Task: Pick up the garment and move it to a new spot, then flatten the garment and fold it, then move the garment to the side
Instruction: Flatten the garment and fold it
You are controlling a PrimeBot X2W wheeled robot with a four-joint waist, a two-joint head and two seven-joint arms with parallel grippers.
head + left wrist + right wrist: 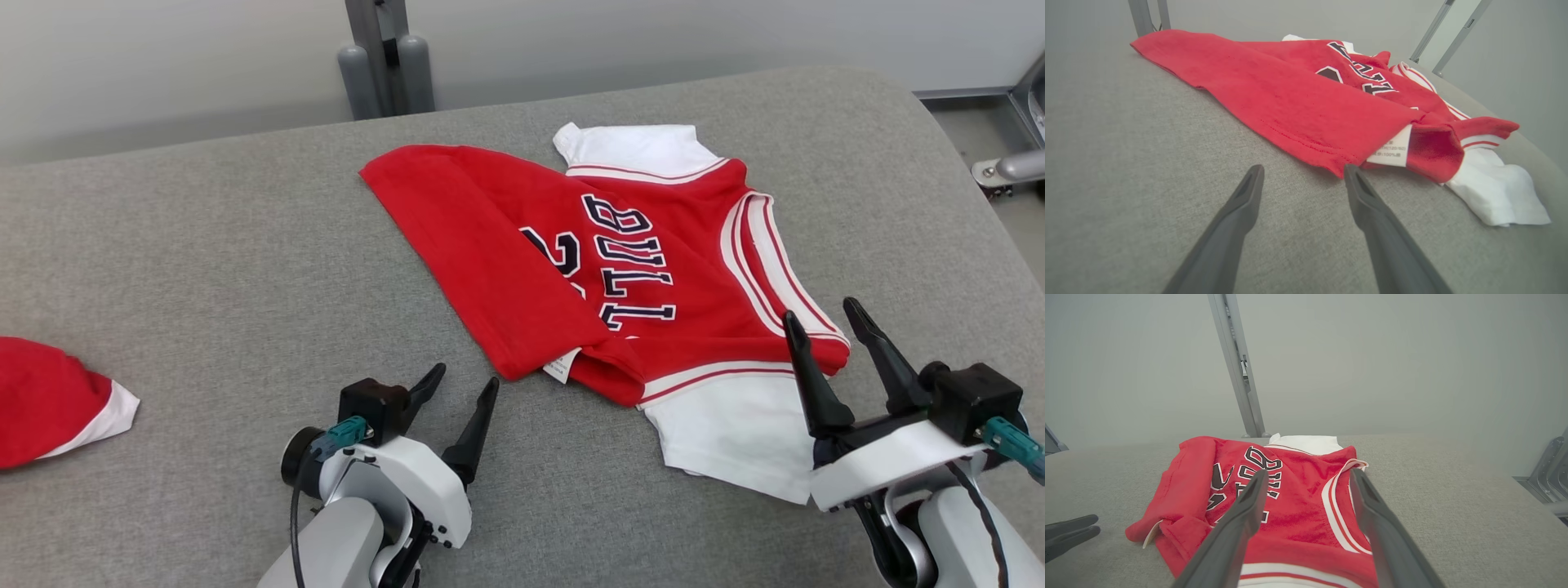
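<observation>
Red jersey-style garment (653, 269) with white sleeves and dark outlined lettering lies on the grey fabric surface (204, 269). One red panel is folded across its front and covers part of the number. A white care label (562, 365) shows at the garment's near folded corner. The left gripper (467, 376) sits just short of that corner, its fingers apart and holding nothing; whether its nearer fingertip touches the hem cannot be told. The right gripper (819, 309) stands over the garment's near striped shoulder and white sleeve, fingers likewise spread and empty. A second red and white cloth (49, 408) lies well apart from the garment, beyond the left gripper. A grey metal post (384, 57) rises behind the garment's far edge.
</observation>
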